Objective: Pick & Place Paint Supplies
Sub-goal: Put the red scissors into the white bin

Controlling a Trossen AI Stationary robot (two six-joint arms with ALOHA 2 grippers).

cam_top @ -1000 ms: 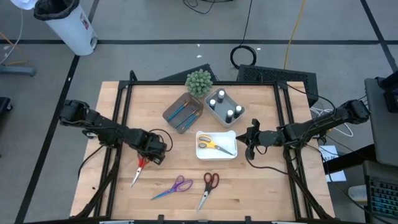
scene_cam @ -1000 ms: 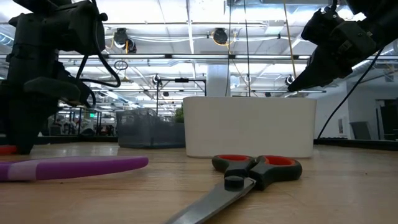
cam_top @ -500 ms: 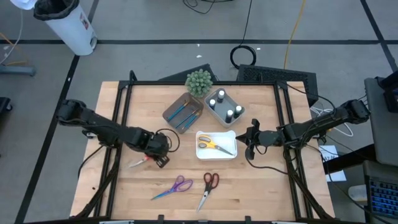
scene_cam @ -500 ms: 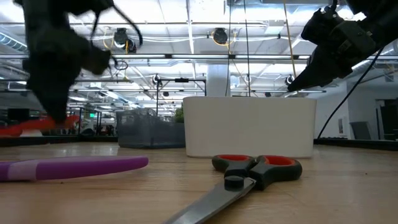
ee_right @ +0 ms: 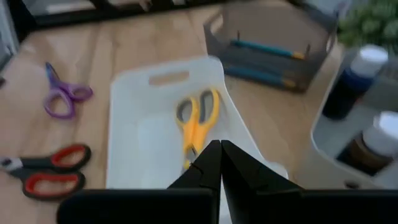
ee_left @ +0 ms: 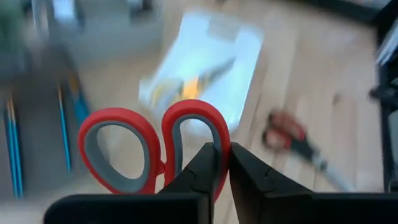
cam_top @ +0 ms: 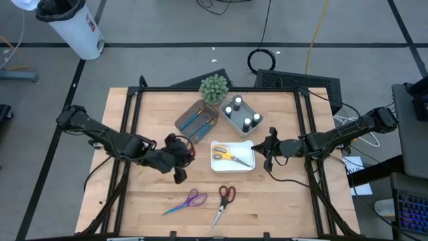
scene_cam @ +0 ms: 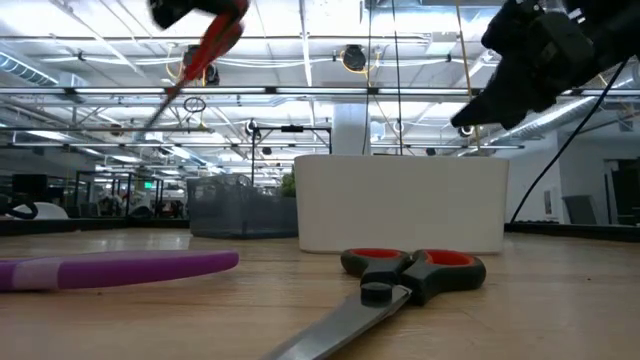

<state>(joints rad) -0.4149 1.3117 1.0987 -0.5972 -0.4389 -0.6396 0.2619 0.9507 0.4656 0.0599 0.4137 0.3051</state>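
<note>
Left wrist view: left gripper (ee_left: pixel 222 163) pinches red-handled scissors (ee_left: pixel 149 146) by one handle loop, centre frame; light, rigid, apt to swing; right gripper (ee_right: pixel 219 163) pressed together

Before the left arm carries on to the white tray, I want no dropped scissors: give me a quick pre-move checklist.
1. Left gripper jaws shut on the red scissors, at one handle loop: ok.
2. Red scissors clear of the table: ok, seen aloft in the low view.
3. White tray has room: ok, only yellow scissors inside.
4. Right gripper beside the tray's right end: not ok, crowds the drop.
5. Grip firmness: cannot tell.
</note>
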